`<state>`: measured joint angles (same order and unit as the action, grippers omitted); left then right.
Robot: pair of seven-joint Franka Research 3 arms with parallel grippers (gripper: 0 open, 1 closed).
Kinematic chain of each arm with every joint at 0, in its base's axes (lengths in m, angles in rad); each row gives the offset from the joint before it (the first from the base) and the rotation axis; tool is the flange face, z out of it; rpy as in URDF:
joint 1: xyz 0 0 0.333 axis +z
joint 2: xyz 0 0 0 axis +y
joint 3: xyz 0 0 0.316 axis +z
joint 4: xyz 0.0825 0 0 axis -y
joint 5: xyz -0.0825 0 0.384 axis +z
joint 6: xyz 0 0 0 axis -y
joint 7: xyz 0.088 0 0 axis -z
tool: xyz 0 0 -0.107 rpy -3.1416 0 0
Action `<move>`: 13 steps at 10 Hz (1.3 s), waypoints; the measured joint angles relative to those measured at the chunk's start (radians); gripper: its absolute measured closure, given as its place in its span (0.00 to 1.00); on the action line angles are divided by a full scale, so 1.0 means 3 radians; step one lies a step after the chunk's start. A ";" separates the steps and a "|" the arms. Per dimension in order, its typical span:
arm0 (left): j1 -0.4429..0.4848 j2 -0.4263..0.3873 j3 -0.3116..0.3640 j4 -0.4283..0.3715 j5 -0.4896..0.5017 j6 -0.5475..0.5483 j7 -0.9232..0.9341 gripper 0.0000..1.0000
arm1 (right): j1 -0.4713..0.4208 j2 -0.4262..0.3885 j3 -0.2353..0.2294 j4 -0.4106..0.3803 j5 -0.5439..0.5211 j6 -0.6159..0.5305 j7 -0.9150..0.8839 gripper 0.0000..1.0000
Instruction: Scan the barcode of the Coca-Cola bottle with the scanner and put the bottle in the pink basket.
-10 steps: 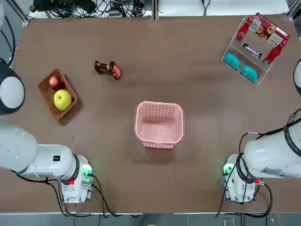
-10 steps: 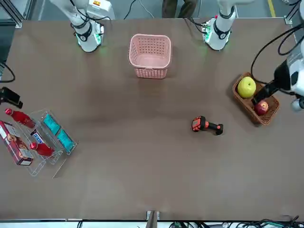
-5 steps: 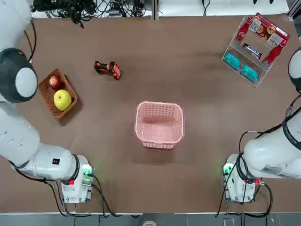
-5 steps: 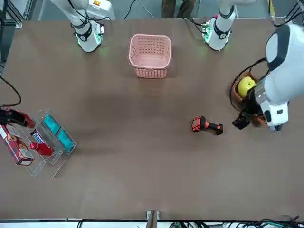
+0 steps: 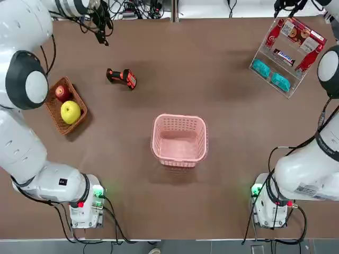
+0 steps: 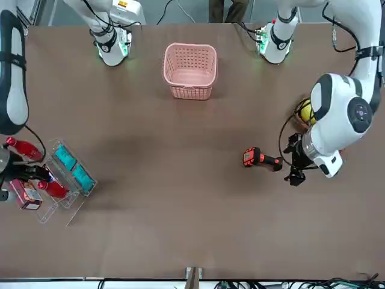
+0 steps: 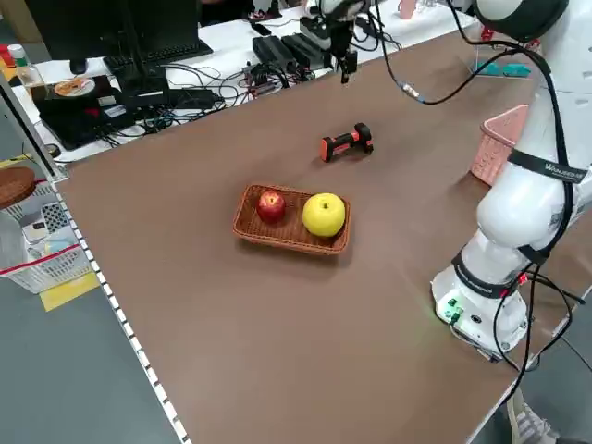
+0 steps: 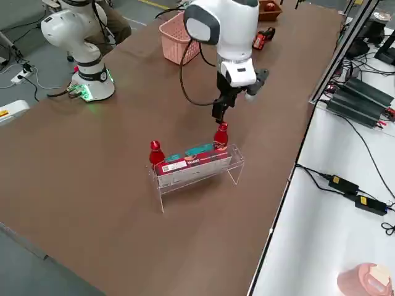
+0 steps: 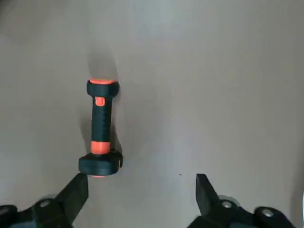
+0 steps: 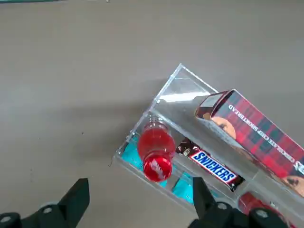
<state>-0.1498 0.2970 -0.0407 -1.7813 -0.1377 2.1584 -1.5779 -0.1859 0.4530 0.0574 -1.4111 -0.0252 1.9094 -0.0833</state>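
The scanner (image 5: 122,78) lies on its side on the brown table, black with an orange head. My left gripper (image 9: 140,190) hovers above and just beside the scanner (image 9: 100,128), fingers open and empty. Two look-alike Coca-Cola bottles (image 8: 221,134) (image 8: 155,151) stand at the ends of a clear rack (image 5: 265,53) at the far right. Over the rack my right gripper (image 10: 137,197) hangs open and empty, with one bottle (image 10: 156,151) just ahead of its fingers. The pink basket (image 5: 179,119) sits mid-table, with nothing in it.
A brown wicker basket (image 5: 52,106) with a red apple and a yellow apple sits on the left, near the scanner. The rack also holds a red snack box (image 10: 251,128), a Snickers bar (image 10: 211,166) and teal packets (image 5: 270,74). Cables and power strips run along the table's far edge.
Both arms have swung in from the table's sides. The left gripper now hangs by the scanner and the right one over the rack. Nothing on the table has moved.
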 joint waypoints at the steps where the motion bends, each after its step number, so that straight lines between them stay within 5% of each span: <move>1: -0.0050 0.0006 -0.0002 -0.0088 -0.0003 0.0163 -0.0145 0.00 | -0.0013 0.0056 -0.0001 -0.0003 0.0000 0.0009 0.0000 0.07; 5: -0.0057 0.0198 -0.0198 -0.0510 0.0088 0.0991 -0.0381 0.00 | -0.0063 0.0166 -0.0003 0.0004 0.0000 0.0058 -0.0044 0.22; 13: 0.0169 0.0264 -0.0367 -0.1070 0.0450 0.1462 -0.0365 0.00 | -0.0066 0.0182 -0.0002 0.0012 0.0018 0.0113 -0.0044 0.39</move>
<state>-0.0993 0.3761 -0.1507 -2.1022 -0.0026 2.5970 -1.6875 -0.2058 0.5078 0.0569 -1.4074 -0.0197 1.9433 -0.0965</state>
